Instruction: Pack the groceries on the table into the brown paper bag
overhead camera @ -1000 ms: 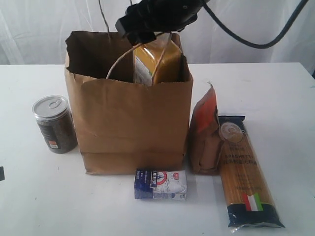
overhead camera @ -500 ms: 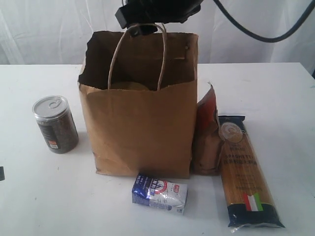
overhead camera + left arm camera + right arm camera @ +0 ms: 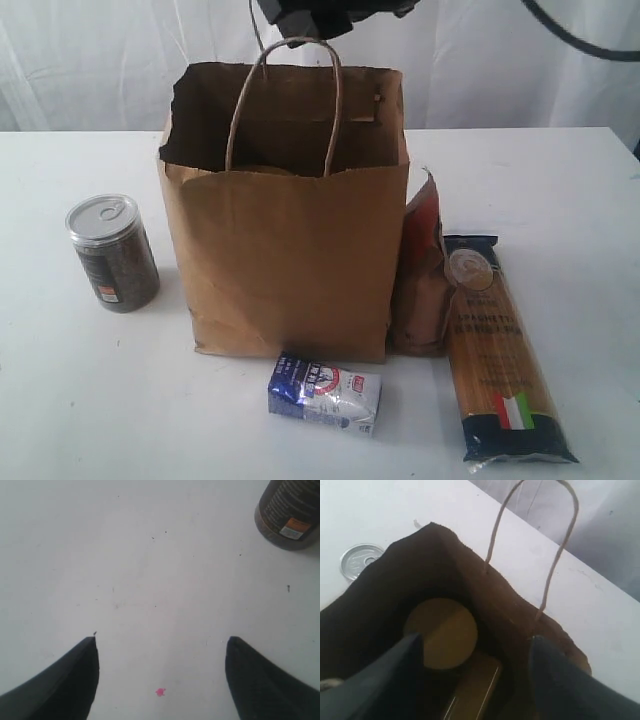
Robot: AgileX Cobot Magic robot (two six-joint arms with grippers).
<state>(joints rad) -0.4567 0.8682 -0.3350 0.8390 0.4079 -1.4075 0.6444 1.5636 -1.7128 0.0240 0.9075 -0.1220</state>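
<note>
The brown paper bag (image 3: 290,250) stands upright mid-table, mouth open, one loop handle raised. My right gripper (image 3: 330,12) hangs just above that mouth; in the right wrist view it (image 3: 475,642) is open with nothing between its fingers. Below it, inside the bag (image 3: 510,600), lie a round tan lid (image 3: 440,632) and a yellow pack (image 3: 477,690). On the table are a silver-lidded can (image 3: 112,252), a blue-white carton (image 3: 325,392), a brown-orange pouch (image 3: 420,270) and a spaghetti packet (image 3: 500,350). My left gripper (image 3: 161,640) is open over bare table (image 3: 150,570), apart from the can (image 3: 290,515).
The pouch leans against the bag's right side and the spaghetti lies right beside it. The carton lies at the bag's front foot. A white curtain hangs behind the table (image 3: 560,180). A small pink spot (image 3: 160,692) marks the tabletop between my left fingers.
The yellow pack held in the bag's mouth a second ago now lies inside it. My right gripper has risen. The bag shifted right and the carton turned slightly.
</note>
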